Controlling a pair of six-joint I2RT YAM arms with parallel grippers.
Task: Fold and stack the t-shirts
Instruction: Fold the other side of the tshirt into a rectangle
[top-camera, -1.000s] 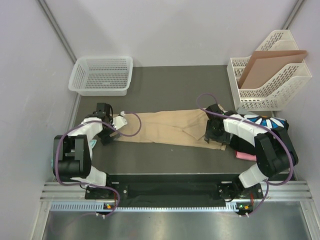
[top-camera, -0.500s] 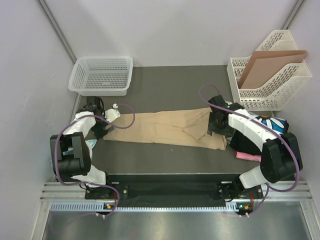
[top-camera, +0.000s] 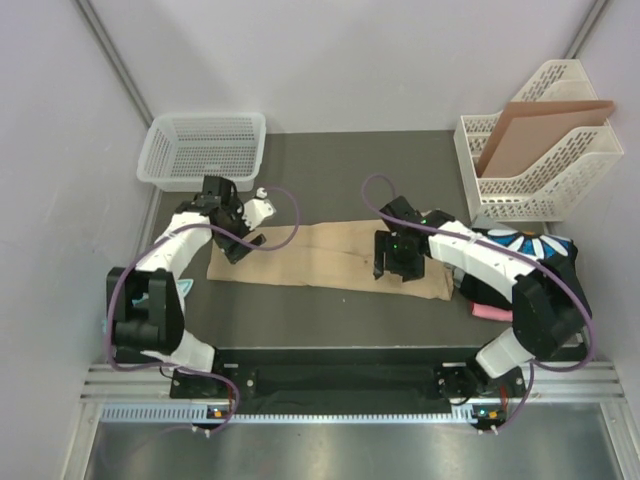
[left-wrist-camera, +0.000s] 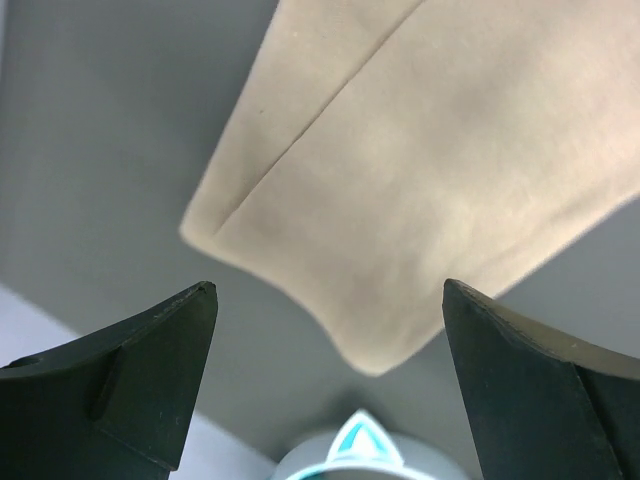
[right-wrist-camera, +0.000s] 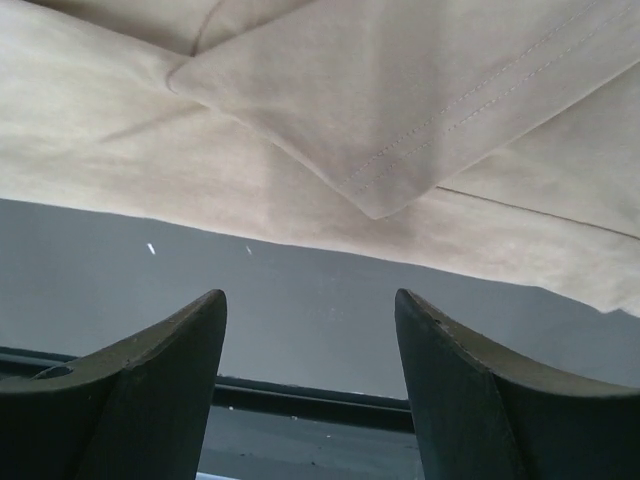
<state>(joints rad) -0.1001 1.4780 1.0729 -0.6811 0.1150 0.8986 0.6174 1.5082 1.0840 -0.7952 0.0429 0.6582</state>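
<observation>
Both hands have swung inward over the tan t-shirt (top-camera: 320, 262), spread long on the counter (top-camera: 330, 170); left hand (top-camera: 238, 246) and right hand (top-camera: 386, 262) hang open, empty. Wrist views show its rounded corner and stitched sleeve hem. Only overhead shows the daisy-print shirt (top-camera: 535, 243) under the right arm (top-camera: 480, 255), basket (top-camera: 200, 182) and rack (top-camera: 520, 192) beyond

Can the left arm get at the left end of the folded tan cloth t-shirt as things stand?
Probably yes: the open left claw hangs over that end of the folded tan cloth t-shirt with nothing between them.
</observation>
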